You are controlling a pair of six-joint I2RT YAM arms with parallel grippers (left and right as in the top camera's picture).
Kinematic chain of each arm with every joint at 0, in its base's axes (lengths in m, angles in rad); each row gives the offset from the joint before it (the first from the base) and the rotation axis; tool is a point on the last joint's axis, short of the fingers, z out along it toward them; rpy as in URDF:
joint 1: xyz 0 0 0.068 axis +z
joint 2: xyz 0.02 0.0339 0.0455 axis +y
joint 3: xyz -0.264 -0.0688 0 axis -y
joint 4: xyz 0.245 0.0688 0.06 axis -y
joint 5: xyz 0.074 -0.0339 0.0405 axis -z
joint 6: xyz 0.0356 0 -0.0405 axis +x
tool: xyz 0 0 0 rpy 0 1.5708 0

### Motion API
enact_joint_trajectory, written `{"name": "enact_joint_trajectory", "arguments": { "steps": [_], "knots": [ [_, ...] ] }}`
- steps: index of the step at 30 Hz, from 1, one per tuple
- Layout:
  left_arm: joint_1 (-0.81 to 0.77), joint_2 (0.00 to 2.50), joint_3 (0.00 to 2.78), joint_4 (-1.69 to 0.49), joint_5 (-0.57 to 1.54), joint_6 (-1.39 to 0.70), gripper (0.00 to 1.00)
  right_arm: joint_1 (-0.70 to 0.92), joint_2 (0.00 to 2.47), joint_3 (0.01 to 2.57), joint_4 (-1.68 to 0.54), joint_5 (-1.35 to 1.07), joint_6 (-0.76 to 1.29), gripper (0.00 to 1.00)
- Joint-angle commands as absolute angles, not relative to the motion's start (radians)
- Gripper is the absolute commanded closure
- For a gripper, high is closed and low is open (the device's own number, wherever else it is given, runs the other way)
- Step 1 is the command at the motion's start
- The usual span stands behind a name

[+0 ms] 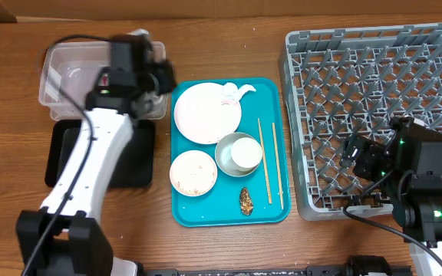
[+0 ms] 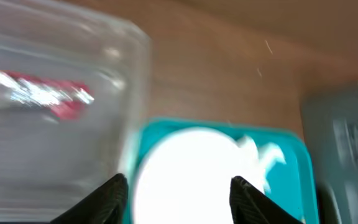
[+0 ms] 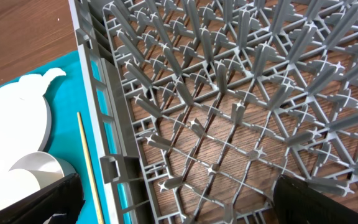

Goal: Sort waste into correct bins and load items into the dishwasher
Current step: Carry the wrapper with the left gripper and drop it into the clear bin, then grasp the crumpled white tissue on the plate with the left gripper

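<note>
My left gripper is open and empty, between the clear tub and the teal tray. The red-and-silver foil wrapper lies in the tub. On the teal tray lie a large plate with the white napkin, a small plate with crumbs, a bowl holding a white cup, the chopsticks and a brown food lump. The black tray lies under my left arm. My right gripper is open over the grey dish rack near its front left.
The wooden table runs along the back and front edges. The dish rack holds nothing. In the left wrist view the plate and napkin are blurred.
</note>
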State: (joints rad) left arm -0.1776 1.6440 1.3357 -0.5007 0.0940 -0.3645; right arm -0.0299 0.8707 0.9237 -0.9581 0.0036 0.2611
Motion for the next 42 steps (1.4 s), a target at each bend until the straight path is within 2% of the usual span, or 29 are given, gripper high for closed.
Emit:
{"name": "enact_joint_trajectory", "arguments": {
  "steps": [1,7,14,19,22,23,24,35,42],
  "knots": [
    [-0.268,1.719,1.338,-0.53,0.146,-0.245,0.43,-0.023,0.867,0.959,-0.953,-0.002,0.262,0.0],
    [-0.349,1.848,1.338,-0.534,0.146,-0.235,0.43,-0.023,0.867,0.959,-0.96,-0.002,0.263,0.0],
    [-0.367,1.981,1.338,-0.525,0.147,-0.236,0.44,-0.023,0.867,0.959,-0.96,-0.002,0.263,0.0],
    [-0.367,2.016,1.338,-0.53,0.158,-0.239,0.6,-0.023,0.867,0.959,-0.96,-0.002,0.262,0.0],
    [-0.368,2.016,1.338,-0.532,0.158,-0.239,0.8,-0.023,0.867,0.959,-0.96,-0.002,0.262,0.0],
    [-0.367,2.016,1.338,-0.536,0.158,-0.239,0.92,-0.023,0.867,0.959,-0.96,-0.001,0.262,0.0],
    [-0.367,2.016,1.338,-0.541,0.157,-0.239,0.96,-0.023,0.867,0.959,-0.96,-0.002,0.262,0.0],
    [-0.344,1.922,1.401,-0.617,0.146,-0.239,0.96,-0.023,0.867,0.959,-0.96,-0.002,0.262,0.0],
    [-0.271,1.771,1.504,-0.641,-0.017,-0.239,0.96,-0.023,0.867,0.959,-0.96,-0.002,0.262,0.0]
  ]
}}
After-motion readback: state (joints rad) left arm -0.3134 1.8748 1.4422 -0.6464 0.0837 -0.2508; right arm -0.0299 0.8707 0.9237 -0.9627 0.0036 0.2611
